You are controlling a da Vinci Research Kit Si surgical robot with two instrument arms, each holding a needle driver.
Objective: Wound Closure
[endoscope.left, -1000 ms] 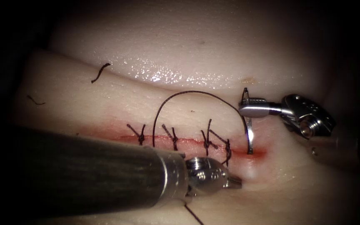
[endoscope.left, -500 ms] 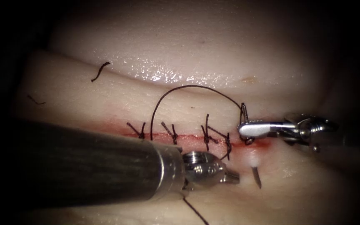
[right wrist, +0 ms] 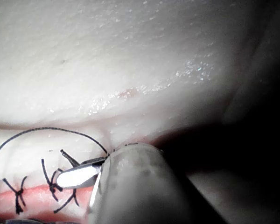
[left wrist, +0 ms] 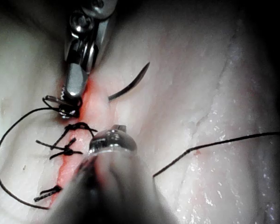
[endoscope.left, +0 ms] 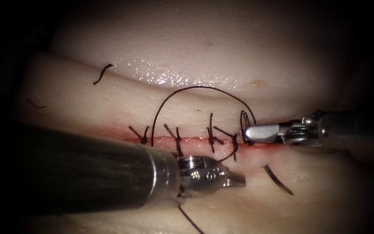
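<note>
Needle point(endoscope.left: 278, 179) first: it is through the tissue point(endoscope.left: 221, 47), its pointed end standing clear of the surface on the near side of the cut point(endoscope.left: 195, 139), near the cut's right end, while the swaged end sits at the far lip. You hold that far end in your right tool point(endoscope.left: 248, 132), jaws clamped on the needle close to where the thread point(endoscope.left: 187, 90) joins — a small loop of thread curls just beyond the jaw tips. In the left wrist view the exposed tip point(left wrist: 129, 86) curves free of the tissue, just beside the right tool point(left wrist: 69, 100). Compared with a second ago, the right tool has come down from the far side to lie over the cut, and the needle has gone from upright above the cut to emerging on the near side. From the swage the thread arches over the far side and drops to the cut between the two leftmost stitches point(endoscope.left: 178, 141). Your left tool point(endoscope.left: 239, 181) lies near the cut's near side, left of the needle tip, holding nothing — I cannot tell how its jaws stand. Red fluid point(endoscope.left: 262, 146) lines the cut, and two cut ends of thread point(endoscope.left: 101, 73) lie far to the left.
</note>
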